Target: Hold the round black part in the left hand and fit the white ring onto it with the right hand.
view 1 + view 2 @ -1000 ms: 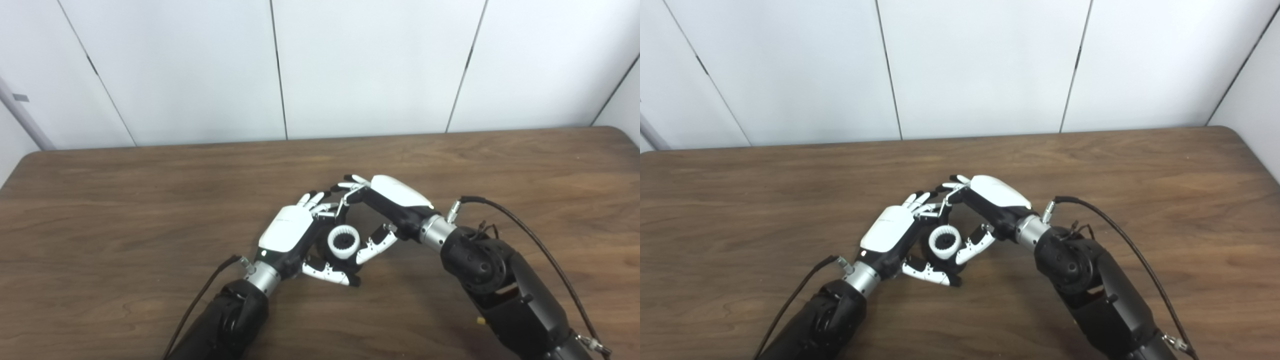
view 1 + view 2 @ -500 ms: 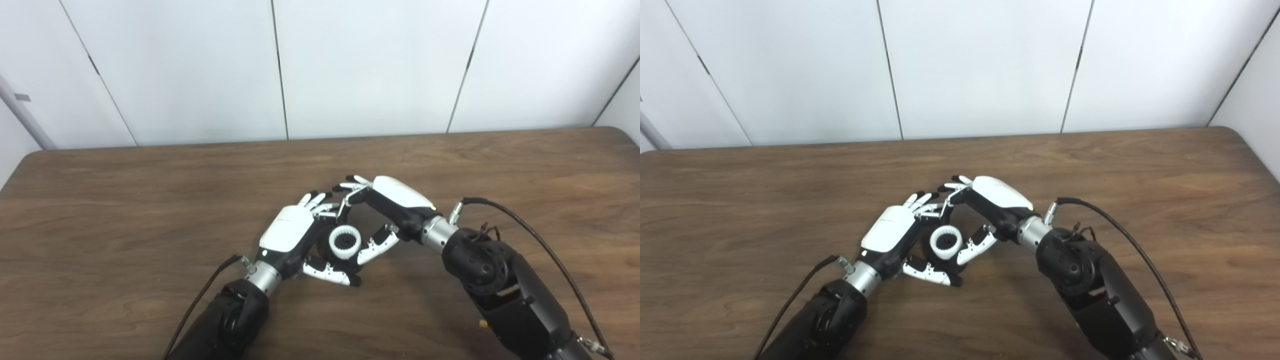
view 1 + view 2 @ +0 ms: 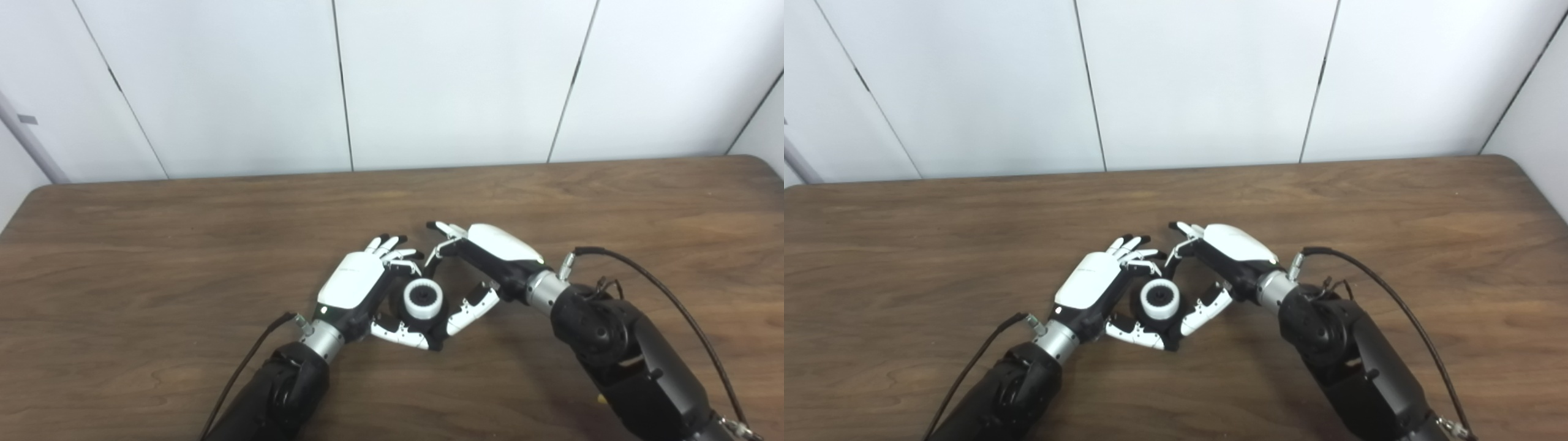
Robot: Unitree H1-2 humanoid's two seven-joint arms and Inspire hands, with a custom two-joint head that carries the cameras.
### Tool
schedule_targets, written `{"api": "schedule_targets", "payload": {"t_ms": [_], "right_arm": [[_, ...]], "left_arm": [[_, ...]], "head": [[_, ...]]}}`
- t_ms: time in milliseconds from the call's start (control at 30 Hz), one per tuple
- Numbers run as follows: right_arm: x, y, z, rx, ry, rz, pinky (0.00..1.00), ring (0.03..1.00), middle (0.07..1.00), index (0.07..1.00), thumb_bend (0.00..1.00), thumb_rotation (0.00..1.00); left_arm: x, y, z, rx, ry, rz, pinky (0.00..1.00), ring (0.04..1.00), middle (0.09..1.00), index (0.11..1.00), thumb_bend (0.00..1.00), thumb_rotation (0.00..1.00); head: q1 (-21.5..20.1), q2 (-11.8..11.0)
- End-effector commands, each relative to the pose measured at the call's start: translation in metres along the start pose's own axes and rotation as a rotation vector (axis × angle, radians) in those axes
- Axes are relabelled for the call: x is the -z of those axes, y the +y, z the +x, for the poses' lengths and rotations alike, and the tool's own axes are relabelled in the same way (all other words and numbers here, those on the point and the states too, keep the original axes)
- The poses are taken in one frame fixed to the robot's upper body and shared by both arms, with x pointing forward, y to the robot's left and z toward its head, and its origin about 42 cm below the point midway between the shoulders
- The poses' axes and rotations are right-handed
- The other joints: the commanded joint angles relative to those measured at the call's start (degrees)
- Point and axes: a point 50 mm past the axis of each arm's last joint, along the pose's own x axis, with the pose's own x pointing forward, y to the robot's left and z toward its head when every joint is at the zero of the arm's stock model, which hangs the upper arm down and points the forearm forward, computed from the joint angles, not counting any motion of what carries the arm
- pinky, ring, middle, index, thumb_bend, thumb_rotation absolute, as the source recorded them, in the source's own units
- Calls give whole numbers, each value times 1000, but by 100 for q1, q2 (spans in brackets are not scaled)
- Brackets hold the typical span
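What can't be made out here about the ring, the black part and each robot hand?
- Both views: black part mostly hidden by white ring and left robot hand.
- Ring's seating: too small to judge.
- Right robot hand: contact with ring unclear, fingers overlap.
- Right forearm cut off at bottom edge.

We see the white ring point(image 3: 422, 299) and the round black part point(image 3: 436, 327) under it hemmed in: left hand point(image 3: 361, 291) fingers curl around their left, right hand point(image 3: 484, 263) fingers and thumb bracket their right. Beyond both sets of fingertips the table point(image 3: 184, 257) lies open all the way to the wall.
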Motion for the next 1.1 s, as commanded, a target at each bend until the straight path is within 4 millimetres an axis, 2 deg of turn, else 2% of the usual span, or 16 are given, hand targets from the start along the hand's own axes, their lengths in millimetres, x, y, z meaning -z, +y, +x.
{"api": "schedule_targets", "payload": {"t_ms": [0,433,633,733,867,967,1067], "right_arm": [[-12,-12,0,33,-38,-23,968,1000,1000,894,1000,363],[-4,-6,-5,-37,21,-6,1000,1000,1000,994,1000,400],[10,-9,-22,29,61,35,1000,1000,1000,1000,1000,428],[21,-9,-42,120,89,71,1000,1000,1000,1000,995,490],[33,-6,-65,209,75,170,986,1000,1000,1000,877,543],[42,4,-86,274,53,235,911,1000,1000,1000,814,596],[49,20,-110,325,51,297,912,1000,1000,1000,730,547]], "left_arm": [[13,-26,-24,78,57,-25,1000,966,839,479,522,49],[14,-28,-22,76,53,-18,1000,959,836,479,522,49],[17,-29,-20,82,61,-27,1000,962,838,478,522,48],[19,-30,-19,83,65,-20,1000,961,837,478,522,48],[22,-32,-18,85,69,-10,1000,965,840,479,522,48],[24,-33,-17,88,78,-7,1000,968,843,479,522,48],[27,-34,-17,83,85,-2,1000,970,842,479,522,48]], "head": [[-7,5],[-3,-47],[-5,-138],[-9,-184],[28,-266],[45,-317],[13,-360]]}}
